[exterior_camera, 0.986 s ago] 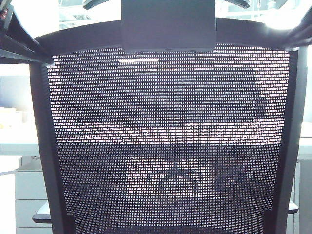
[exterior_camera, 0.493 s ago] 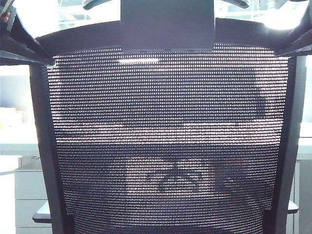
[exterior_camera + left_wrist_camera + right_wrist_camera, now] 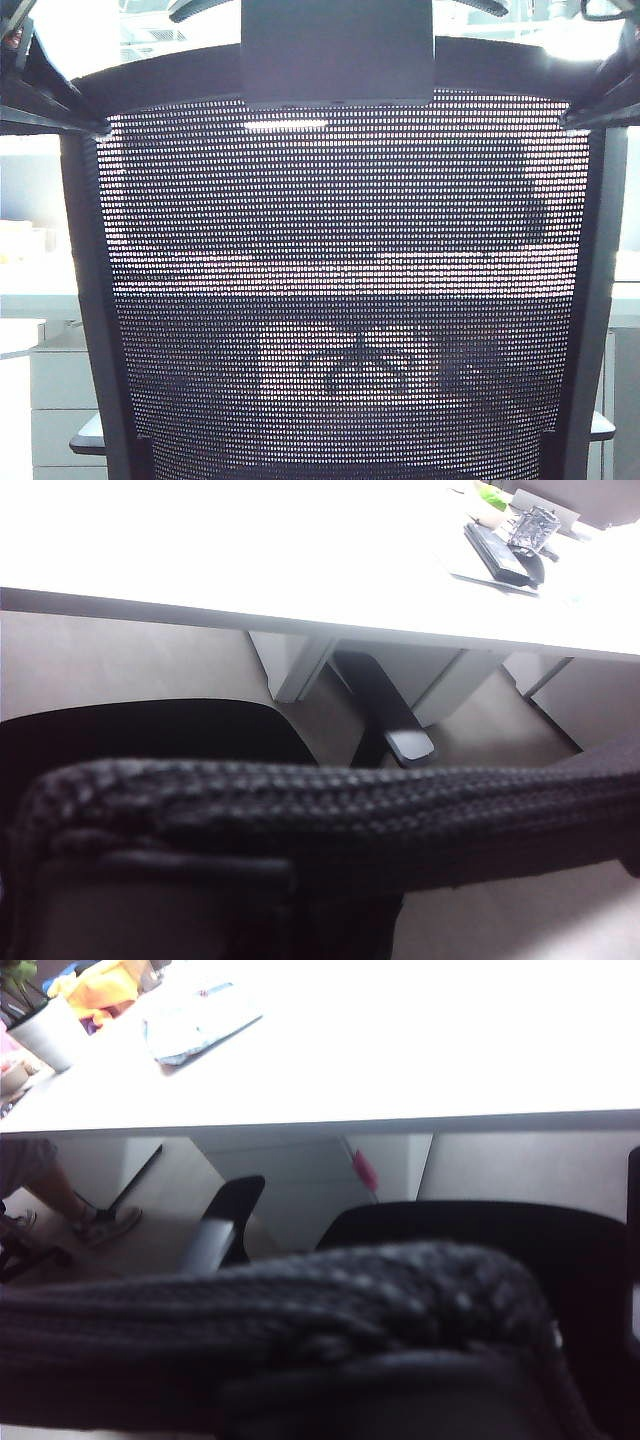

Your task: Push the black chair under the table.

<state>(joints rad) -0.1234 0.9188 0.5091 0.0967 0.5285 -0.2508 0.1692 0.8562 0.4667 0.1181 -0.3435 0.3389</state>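
The black chair (image 3: 340,300) fills the exterior view with its mesh back, and its solid headrest bracket (image 3: 338,55) is at the top. My left gripper (image 3: 70,115) rests against the back's upper left corner, my right gripper (image 3: 590,112) against the upper right. Both wrist views look over the chair's woven top rim (image 3: 330,800) (image 3: 300,1290), which hides the fingers. Beyond the rim lie the seat (image 3: 150,730) (image 3: 470,1225) and the white table (image 3: 250,550) (image 3: 400,1050), with floor showing between them.
Pale grey drawer units (image 3: 60,400) stand under the table at the left. An armrest (image 3: 410,745) (image 3: 215,1230) shows beneath the tabletop. A seated person's foot (image 3: 100,1225) is on the floor past it. A plant pot (image 3: 45,1030) and dark items (image 3: 505,550) sit on the table.
The headrest bracket and chair back have shifted slightly left in the exterior view. Both arms stay at the top corners.
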